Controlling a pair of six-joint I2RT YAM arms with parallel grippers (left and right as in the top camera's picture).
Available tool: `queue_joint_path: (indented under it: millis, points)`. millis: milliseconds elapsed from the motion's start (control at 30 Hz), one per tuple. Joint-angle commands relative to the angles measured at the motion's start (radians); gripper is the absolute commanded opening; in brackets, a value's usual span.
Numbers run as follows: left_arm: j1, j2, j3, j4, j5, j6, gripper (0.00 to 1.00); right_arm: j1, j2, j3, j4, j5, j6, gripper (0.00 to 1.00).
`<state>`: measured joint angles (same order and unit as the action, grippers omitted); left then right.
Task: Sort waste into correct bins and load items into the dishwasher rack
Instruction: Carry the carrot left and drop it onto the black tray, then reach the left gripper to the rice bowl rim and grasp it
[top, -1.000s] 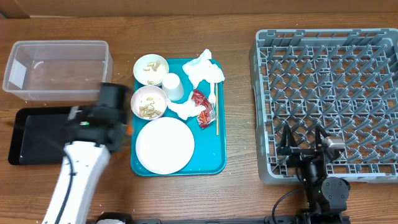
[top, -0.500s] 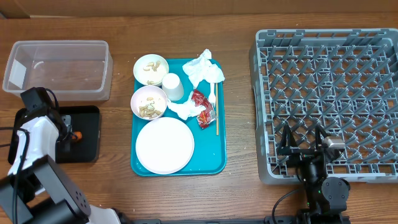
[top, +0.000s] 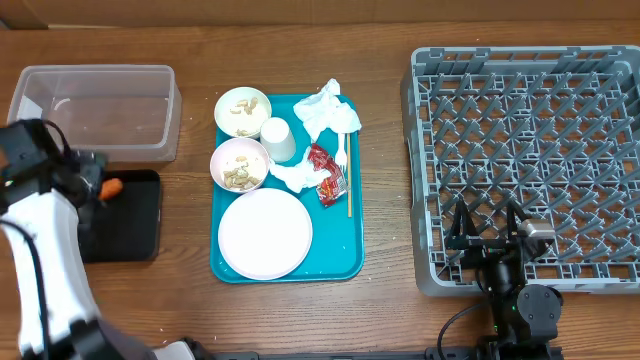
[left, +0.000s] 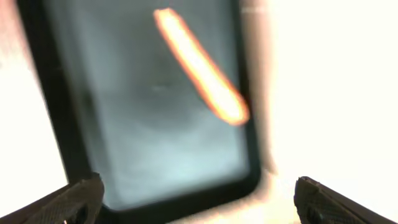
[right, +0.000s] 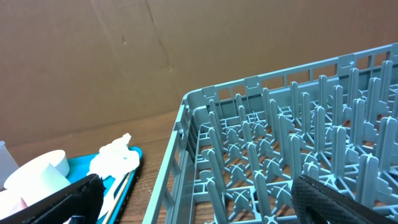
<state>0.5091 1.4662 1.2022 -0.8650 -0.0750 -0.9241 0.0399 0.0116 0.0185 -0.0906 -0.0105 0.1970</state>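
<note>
My left gripper (top: 97, 172) hangs open over the middle of the black bin (top: 135, 230). In the left wrist view its fingertips (left: 78, 199) stand wide apart with nothing between them. Above them an orange piece (left: 199, 68) shows as a blurred streak over the bin's floor (left: 168, 137). The teal tray (top: 345, 240) holds a white plate (top: 265, 233), two bowls of scraps (top: 239, 163), a cup (top: 278, 138), crumpled napkins (top: 327, 112), a red wrapper (top: 325, 170) and a stick (top: 348, 185). My right gripper (top: 487, 225) rests open at the front edge of the grey dishwasher rack (top: 530, 130).
A clear plastic bin (top: 95, 110) stands behind the black bin at the far left. A brown cardboard wall (right: 93, 56) backs the table. In the right wrist view the rack's pegs (right: 280, 143) fill the right side, with the tray's corner (right: 127, 180) and a napkin (right: 115, 158) at lower left.
My left arm swung left, from the tray side of the black bin to its middle. Its jaws went from nearly shut to wide open. The right arm stayed still.
</note>
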Motion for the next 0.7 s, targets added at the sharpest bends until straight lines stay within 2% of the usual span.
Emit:
queue_joint_path:
  millis: [0, 67, 167, 300, 367, 500, 567, 667]
  points:
    - [-0.097, -0.126, 0.033, -0.011, 0.27, 0.189, 1.0, -0.002, -0.009, -0.01, 0.007, 0.01, -0.008, 1.0]
    - [-0.191, -0.14, 0.028, -0.014, 0.321, 0.253, 1.0, -0.002, -0.009, -0.01, 0.007, 0.01, -0.008, 1.0]
    - [-0.384, -0.112, 0.018, -0.01, 0.306, 0.345, 1.0, -0.002, -0.009, -0.01, 0.007, 0.01, -0.008, 1.0]
    - [-0.614, -0.011, 0.017, 0.006, 0.085, 0.36, 1.0, -0.002, -0.009, -0.01, 0.007, 0.01, -0.008, 1.0]
    - [-0.695, 0.055, 0.017, 0.039, 0.045, 0.372, 1.0, -0.002, -0.009, -0.01, 0.007, 0.01, -0.008, 1.0]
    - [-0.807, 0.197, 0.017, 0.157, -0.013, 0.482, 1.0, -0.002, -0.009, -0.01, 0.007, 0.01, -0.008, 1.0]
    - [-0.825, 0.259, 0.017, 0.198, -0.068, 0.503, 1.0, -0.002, -0.009, -0.01, 0.007, 0.01, -0.008, 1.0]
    - [-0.824, 0.303, 0.017, 0.229, -0.063, 0.515, 1.0, -0.002, -0.009, -0.01, 0.007, 0.01, -0.008, 1.0]
